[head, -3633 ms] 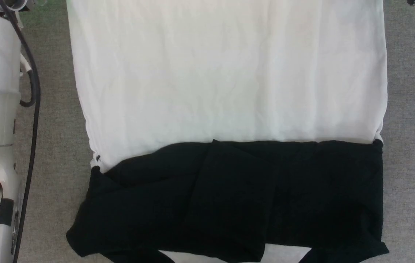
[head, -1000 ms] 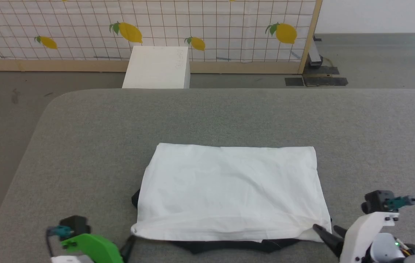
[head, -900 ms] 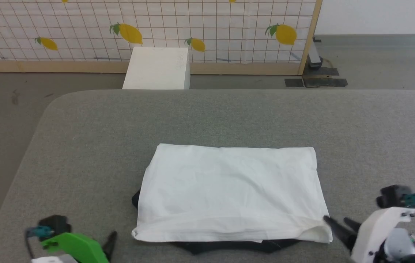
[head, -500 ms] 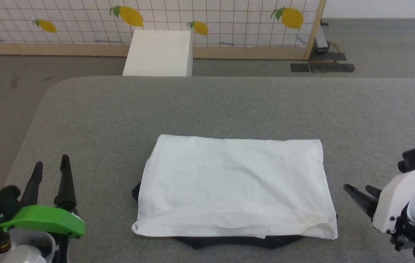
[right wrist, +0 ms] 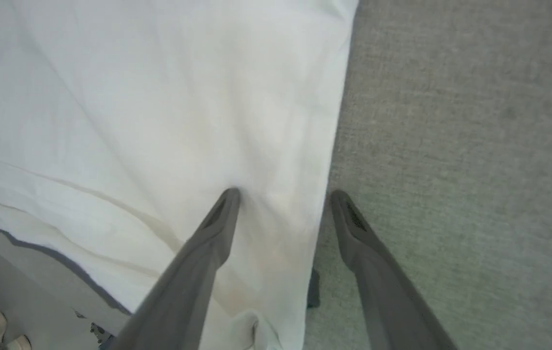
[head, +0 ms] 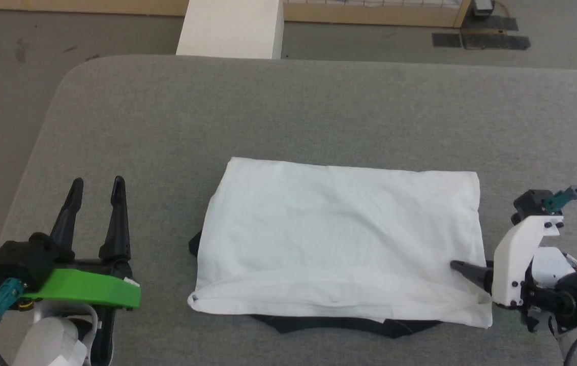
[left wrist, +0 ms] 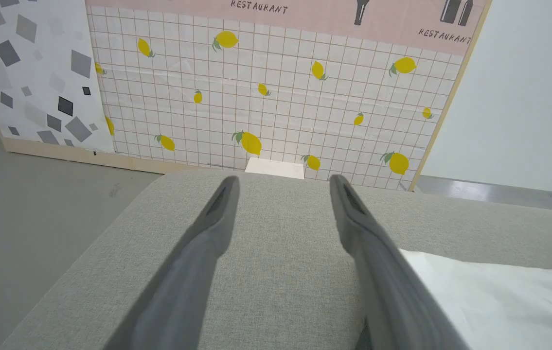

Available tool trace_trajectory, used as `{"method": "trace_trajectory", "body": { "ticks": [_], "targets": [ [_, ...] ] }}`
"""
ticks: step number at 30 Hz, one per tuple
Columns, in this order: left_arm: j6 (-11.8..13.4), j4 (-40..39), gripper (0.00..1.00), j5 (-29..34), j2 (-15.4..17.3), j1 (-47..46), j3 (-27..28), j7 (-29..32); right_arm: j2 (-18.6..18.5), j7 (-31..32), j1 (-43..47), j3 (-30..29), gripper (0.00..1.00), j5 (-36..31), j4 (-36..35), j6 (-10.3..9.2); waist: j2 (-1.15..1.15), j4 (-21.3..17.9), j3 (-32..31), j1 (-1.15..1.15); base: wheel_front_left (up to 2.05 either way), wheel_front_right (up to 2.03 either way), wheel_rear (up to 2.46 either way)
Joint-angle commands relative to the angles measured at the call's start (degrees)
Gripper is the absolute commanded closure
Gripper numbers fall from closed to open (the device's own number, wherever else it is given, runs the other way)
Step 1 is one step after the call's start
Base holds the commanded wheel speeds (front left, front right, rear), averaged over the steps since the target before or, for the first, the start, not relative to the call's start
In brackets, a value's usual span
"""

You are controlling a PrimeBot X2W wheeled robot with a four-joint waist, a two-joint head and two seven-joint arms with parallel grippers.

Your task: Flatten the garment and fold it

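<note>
Garment (head: 339, 244) lies folded on the grey bench (head: 319, 112), centre-near, as a white rectangle; long axis runs 9-to-3 o'clock in the head view, slightly skewed; which end is the collar cannot be told.
Black parts are mostly hidden under the white panel; only a black strip (head: 349, 323) pokes out along the 6 o'clock edge, plus a small bit at the 9 o'clock side.
Left gripper (head: 97, 181) sits at 8 o'clock of the garment, well apart from it; fingers spread, empty, pointing to 12 o'clock; its arm is cut off by the bottom edge.
Right gripper (head: 463, 268) is at 4 o'clock of the garment, pointing to 9 o'clock; one finger is hidden behind the white wrist housing in the head view.
Right wrist view shows its fingers (right wrist: 217, 228) apart, straddling the garment's side edge; one over white cloth, one over bare bench; contact with the cloth cannot be told.
White box (head: 230, 28) at 12 o'clock beyond the bench, top cut off.
Lemon-print wall panel (left wrist: 266, 97) carries "RESTAURANT" lettering (left wrist: 258, 7); readable in the left wrist view.
</note>
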Motion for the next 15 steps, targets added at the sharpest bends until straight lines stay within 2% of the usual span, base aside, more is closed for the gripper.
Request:
{"method": "trace_trajectory", "body": {
  "ticks": [1,7,15],
  "targets": [
    [-0.90,0.56,0.00,0.56,-0.64,-0.99,0.67,-0.26,0.28,-0.02,-1.15,0.87,0.00,0.32,1.00,-0.08,0.00,1.32,1.84,0.00,0.00,0.00,0.00],
    [-3.32,2.44,0.00,1.12,-3.24,-1.77,3.14,-0.26,1.46,-2.17,-2.87,4.82,0.00,2.21,3.88,-0.08,0.00,2.00,2.90,0.00,0.00,0.00,0.00],
    [-4.64,4.18,0.00,1.64,-5.75,-2.18,4.50,-0.27,1.91,-4.44,-5.05,10.31,0.00,4.04,6.80,-0.08,0.00,2.24,2.62,0.00,0.00,0.00,0.00]
  ]
}}
